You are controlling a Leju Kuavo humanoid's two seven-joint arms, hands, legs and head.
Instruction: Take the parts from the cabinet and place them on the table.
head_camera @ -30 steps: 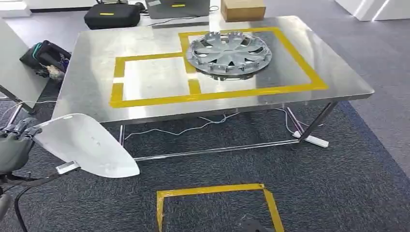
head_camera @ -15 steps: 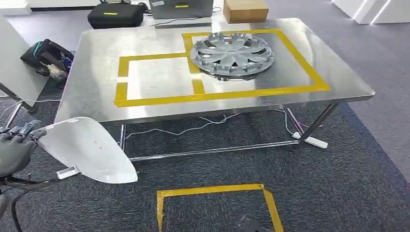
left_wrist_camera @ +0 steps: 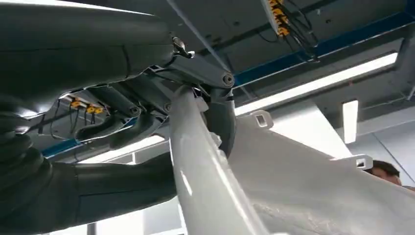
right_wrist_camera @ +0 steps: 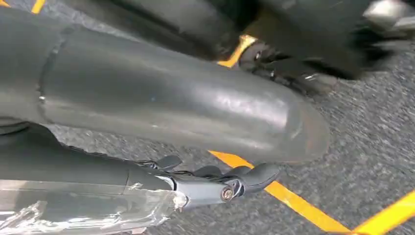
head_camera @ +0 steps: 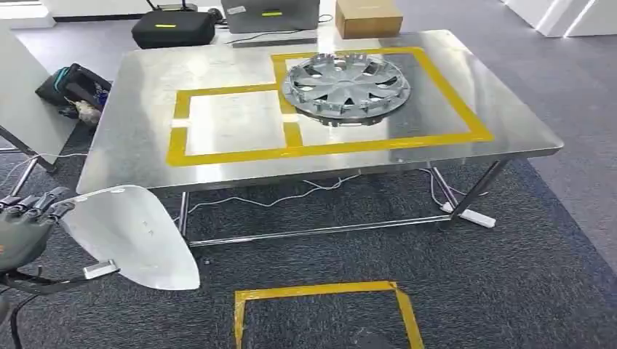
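Shiny steel table point(head_camera: 131, 145) with yellow tape looks a bit nearer than before, so the left hand point(head_camera: 25, 225), fingers gripping the big white curved plastic part point(head_camera: 131, 236) low beside it, can soon set it down, while the right hand point(right_wrist_camera: 215, 183) hangs with fingers curled, holding nothing.

A white panel point(head_camera: 127, 236), smooth, curved and tapering to a rounded tip, hangs at about eight o'clock in the head view, gripped at its wide end by the left hand point(head_camera: 25, 225) and held out over the dark carpet, short of the near edge of the steel table point(head_camera: 131, 138). In the left wrist view the same part point(left_wrist_camera: 274, 181) shows a pale underside with small mounting tabs along its edge (the fingers point(left_wrist_camera: 122, 125) wrap its rim). A silver hubcap point(head_camera: 345, 87) with radial spokes lies flat on the table at about one o'clock, inside the larger yellow-taped rectangle point(head_camera: 451, 109).
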